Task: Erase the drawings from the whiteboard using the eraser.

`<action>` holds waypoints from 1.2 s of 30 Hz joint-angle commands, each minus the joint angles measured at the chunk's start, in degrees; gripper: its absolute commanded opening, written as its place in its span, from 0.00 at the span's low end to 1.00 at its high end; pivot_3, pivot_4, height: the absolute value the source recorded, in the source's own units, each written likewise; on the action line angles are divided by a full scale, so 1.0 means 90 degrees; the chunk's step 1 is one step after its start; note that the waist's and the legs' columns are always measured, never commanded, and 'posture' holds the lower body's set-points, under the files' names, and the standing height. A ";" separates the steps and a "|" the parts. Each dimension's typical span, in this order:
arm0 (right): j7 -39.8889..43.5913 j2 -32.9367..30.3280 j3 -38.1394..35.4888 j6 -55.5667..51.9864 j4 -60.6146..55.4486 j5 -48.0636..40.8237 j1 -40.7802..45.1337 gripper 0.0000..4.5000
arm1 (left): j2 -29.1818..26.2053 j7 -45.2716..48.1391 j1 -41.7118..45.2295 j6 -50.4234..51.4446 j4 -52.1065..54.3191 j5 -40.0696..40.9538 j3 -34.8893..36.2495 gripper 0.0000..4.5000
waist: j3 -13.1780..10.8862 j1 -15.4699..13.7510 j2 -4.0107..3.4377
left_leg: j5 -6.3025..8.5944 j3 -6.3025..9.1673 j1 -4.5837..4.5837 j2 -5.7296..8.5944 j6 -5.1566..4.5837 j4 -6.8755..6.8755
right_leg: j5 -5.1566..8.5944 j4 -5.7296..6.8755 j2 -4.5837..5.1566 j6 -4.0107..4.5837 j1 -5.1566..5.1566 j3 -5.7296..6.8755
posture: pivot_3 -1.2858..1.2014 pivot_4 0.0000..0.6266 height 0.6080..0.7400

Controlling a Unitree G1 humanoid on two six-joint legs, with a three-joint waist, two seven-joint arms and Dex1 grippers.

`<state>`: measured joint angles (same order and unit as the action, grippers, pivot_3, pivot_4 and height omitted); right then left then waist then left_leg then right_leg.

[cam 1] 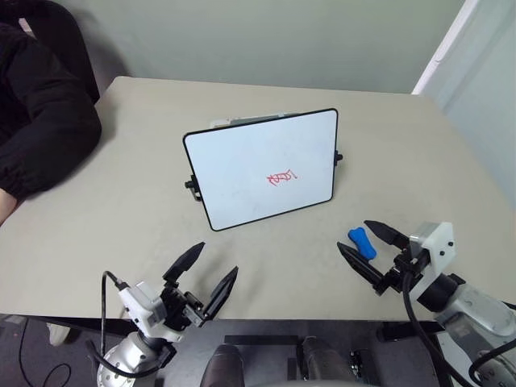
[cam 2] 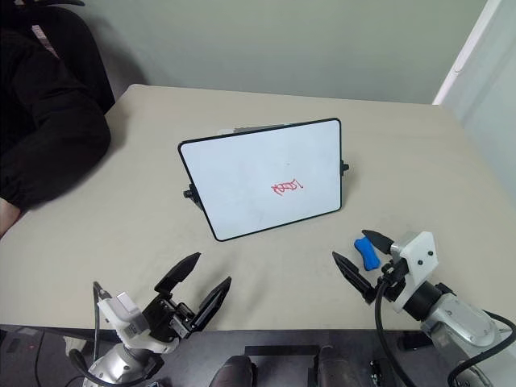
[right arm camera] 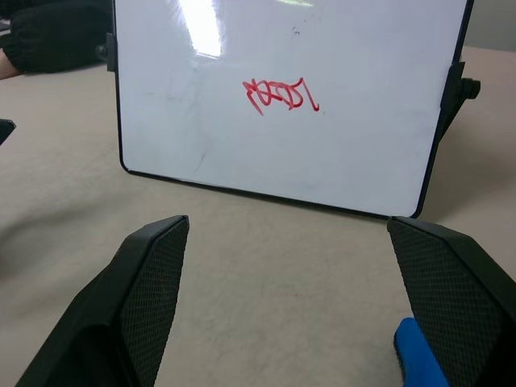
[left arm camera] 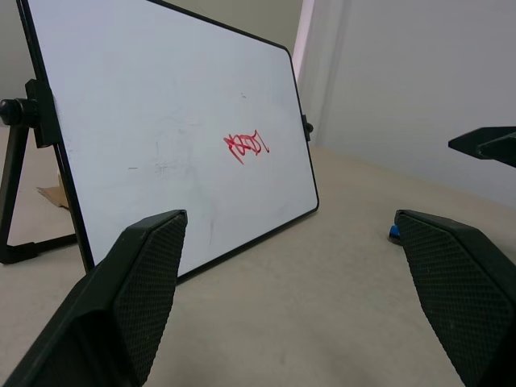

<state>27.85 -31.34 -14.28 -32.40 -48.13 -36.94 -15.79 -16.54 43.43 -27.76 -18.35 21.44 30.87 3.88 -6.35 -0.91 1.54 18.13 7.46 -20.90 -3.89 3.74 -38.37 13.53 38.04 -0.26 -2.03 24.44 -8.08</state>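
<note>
The whiteboard (cam 1: 262, 165), black-framed and propped tilted on a stand, sits mid-table with the red drawings (cam 1: 281, 177) on its right half. The blue eraser (cam 1: 362, 243) lies flat on the table, right of the board's near corner. My right gripper (cam 1: 372, 251) hovers open with the eraser partly under its right finger, not touching it. At the front edge of the table my left gripper (cam 1: 201, 279) is open and empty, facing the board. The left wrist view has the drawings (left arm camera: 245, 145) and a sliver of the eraser (left arm camera: 394, 234); the right wrist view has the eraser (right arm camera: 419, 364) beside one finger.
A person's black sleeve (cam 1: 40, 121) rests on the table's far left corner. The beige table (cam 1: 121, 210) has bare room around the board. A wall and a pale panel (cam 1: 472, 72) stand behind and to the right.
</note>
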 commanded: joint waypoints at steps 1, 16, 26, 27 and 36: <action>-0.0016 -0.0048 -0.0077 0.0090 -0.0146 -0.0075 0.0069 0.92 | -0.0002 0.0016 0.0005 -0.0061 0.0199 -0.0004 -0.0006 1.00 | 0.0000 0.0000 0.0000 | 0.0000 0.0000 0.0000 0.0000 0.0000 0.0000 | 0.0000 0.0000 0.0000 0.0000 0.0000 0.0000 | 0.52 0.24 1.00; -0.0648 -0.0142 0.0045 -0.0992 0.0151 -0.0328 0.0513 0.92 | 0.0000 0.0091 -0.0120 -0.0135 0.0229 -0.0019 -0.0068 1.00 | 0.0000 0.0004 0.0000 | 0.0000 0.0000 0.0000 0.0000 0.0000 0.0000 | 0.0000 0.0000 0.0000 0.0000 0.0001 -0.0001 | 0.52 0.24 1.00; -0.0993 -0.0490 0.0486 -0.2092 0.0696 -0.0032 0.1296 0.96 | -0.0049 0.0090 -0.0088 -0.0102 0.0225 0.0084 0.0018 1.00 | 0.0000 0.0001 0.0000 | 0.0000 0.0001 -0.0003 0.0000 0.0000 0.0000 | 0.0000 -0.0001 0.0000 0.0000 0.0004 -0.0001 | 0.52 0.24 1.00; -0.1062 -0.0528 0.0532 -0.2274 0.0753 -0.0014 0.1397 0.96 | -0.0048 0.0089 -0.0091 -0.0106 0.0224 0.0077 0.0014 1.00 | 0.0000 0.0002 0.0000 | 0.0000 0.0001 -0.0003 0.0000 0.0000 0.0001 | 0.0000 -0.0001 0.0000 0.0000 0.0004 -0.0001 | 0.52 0.24 1.00; -0.1447 -0.0519 0.0630 -0.3225 0.1600 0.0256 0.2326 0.96 | -0.0053 0.0082 -0.0060 -0.0129 0.0195 0.0085 0.0062 1.00 | 0.0000 -0.0003 -0.0001 | 0.0001 0.0002 0.0000 0.0000 -0.0001 0.0002 | 0.0000 0.0000 0.0000 -0.0001 0.0006 -0.0001 | 0.52 0.24 1.00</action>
<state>15.86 -35.03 -8.24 -60.10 -34.15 -35.70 4.12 -16.90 43.84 -28.29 -18.67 21.44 31.37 3.85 -6.36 -0.94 1.53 18.14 7.49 -20.87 -3.89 3.73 -38.35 13.53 38.04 -0.25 -2.04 24.52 -8.09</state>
